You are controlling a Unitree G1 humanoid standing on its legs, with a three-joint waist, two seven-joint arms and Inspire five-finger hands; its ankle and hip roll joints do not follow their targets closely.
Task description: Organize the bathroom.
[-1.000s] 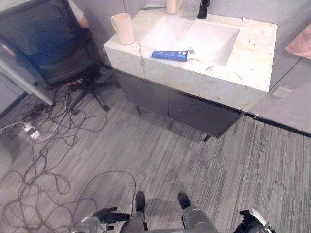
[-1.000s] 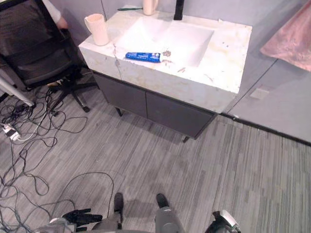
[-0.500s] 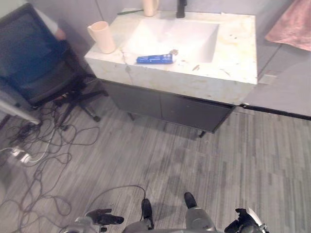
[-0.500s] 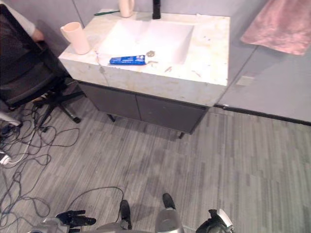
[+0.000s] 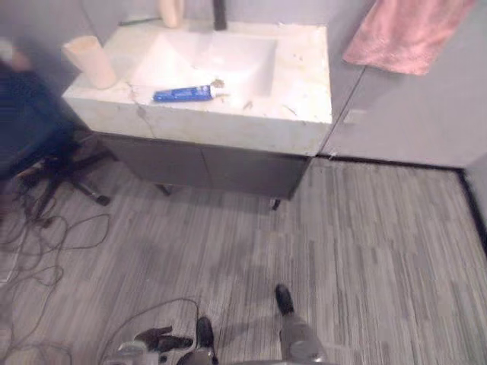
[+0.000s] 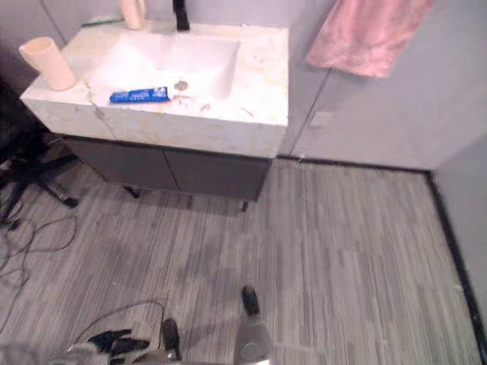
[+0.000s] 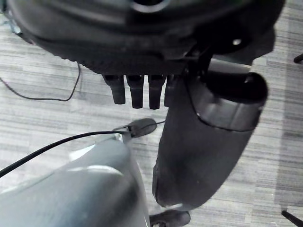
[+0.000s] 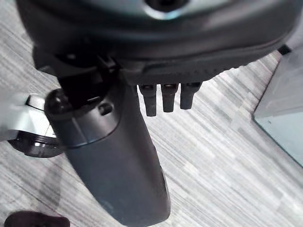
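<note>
before me: grey plank floor (image 5: 365,251); black office chair (image 5: 30,137) at the left, beside the dark cabinet (image 5: 205,163); loose cables (image 5: 46,228) trailing on the floor below the chair; grey wall (image 6: 426,91) with a small outlet plate (image 6: 323,119).

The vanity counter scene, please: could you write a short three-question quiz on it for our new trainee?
1. True or false: the blue tube lies inside the basin.
2. What hangs on the wall right of the counter? A) mirror B) pink towel C) shelf
3. Fill in: the cup stands at the counter's front ____ corner.

Key: 1 false, it lies on the front rim; 2 B; 3 left.
</note>
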